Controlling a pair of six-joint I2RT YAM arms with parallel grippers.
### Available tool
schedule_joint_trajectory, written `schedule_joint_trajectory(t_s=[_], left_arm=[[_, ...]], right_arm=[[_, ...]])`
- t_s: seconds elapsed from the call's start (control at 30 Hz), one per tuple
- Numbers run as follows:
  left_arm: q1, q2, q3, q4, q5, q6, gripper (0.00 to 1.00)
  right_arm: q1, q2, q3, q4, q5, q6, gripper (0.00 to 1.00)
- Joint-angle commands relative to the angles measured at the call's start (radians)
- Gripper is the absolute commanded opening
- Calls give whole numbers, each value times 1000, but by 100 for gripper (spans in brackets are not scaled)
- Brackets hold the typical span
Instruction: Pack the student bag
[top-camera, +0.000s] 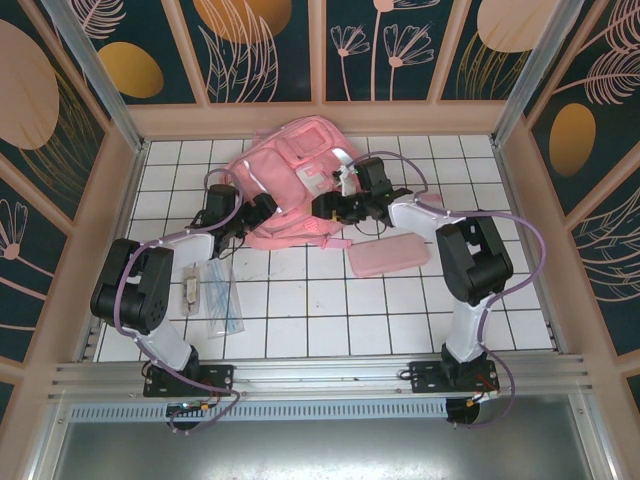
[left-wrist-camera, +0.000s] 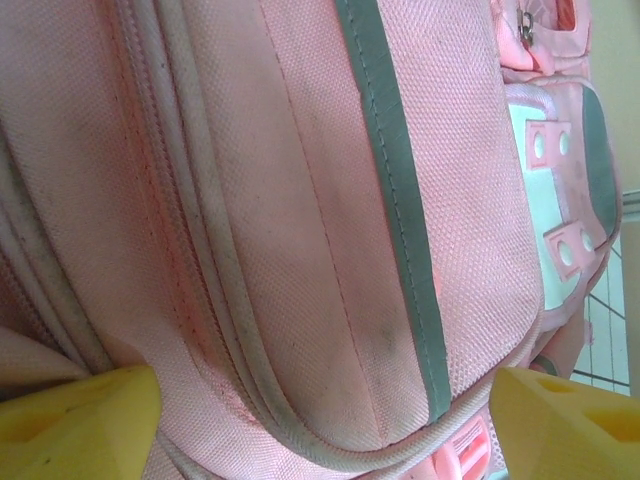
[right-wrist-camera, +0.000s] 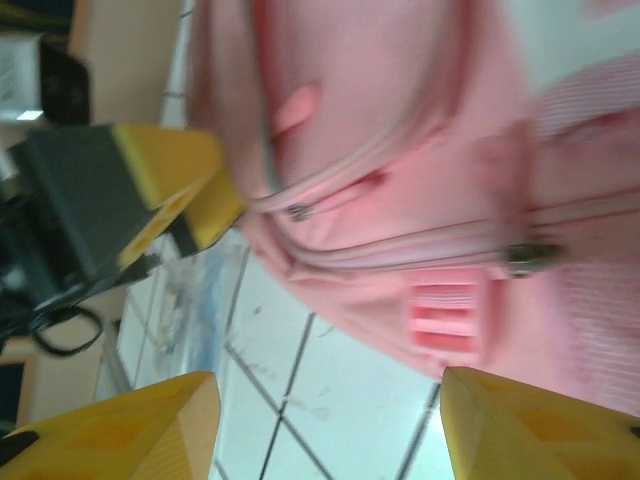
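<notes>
The student bag (top-camera: 295, 175) is a big pink backpack with silver strips, lying flat at the back middle of the tiled table. My left gripper (top-camera: 262, 210) is at the bag's near-left edge. In the left wrist view it (left-wrist-camera: 320, 430) is open, its yellow fingertips (left-wrist-camera: 80, 425) wide apart with the bag's pink fabric and grey strip (left-wrist-camera: 400, 200) close in front. My right gripper (top-camera: 330, 205) is at the bag's near edge. In the right wrist view it (right-wrist-camera: 325, 430) is open over bare tile, with the bag's zipper and pink buckle (right-wrist-camera: 445, 320) just ahead.
A flat pink pencil case (top-camera: 388, 256) lies right of the bag's near edge. A clear plastic sleeve (top-camera: 218, 298) and a small packet (top-camera: 190, 290) lie at the near left. The left gripper's yellow finger (right-wrist-camera: 170, 185) shows in the right wrist view. Wooden walls (top-camera: 120, 200) enclose the table.
</notes>
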Motion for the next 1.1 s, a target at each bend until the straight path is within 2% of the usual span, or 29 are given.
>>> schedule_joint_trajectory(t_s=[0.0,0.17,0.33,0.5,0.67,0.77,0.93,1.07], left_arm=[[-4,-17,30,-93,-24,54,85],[-6,-102,84,-201,-39,93,85],[-50,-162,117,-247,-72,116,85],[-145,-134,190,-311,-154,211,82],[-207,-58,252,-346,-175,268,78],[-235,-24,282,-371,-214,280,76],[-271,73,359,-448,-240,262,74],[-273,132,396,-455,-215,162,72]], right_arm=[[-48,-52,-19,-25,173,54,60],[-116,-51,-4,-47,326,84,59],[-157,15,62,-91,410,89,57],[-170,91,110,-63,396,114,56],[-169,199,169,-31,379,147,55],[-160,240,203,-31,361,160,45],[-138,213,155,20,352,193,18],[-112,166,86,78,339,243,11]])
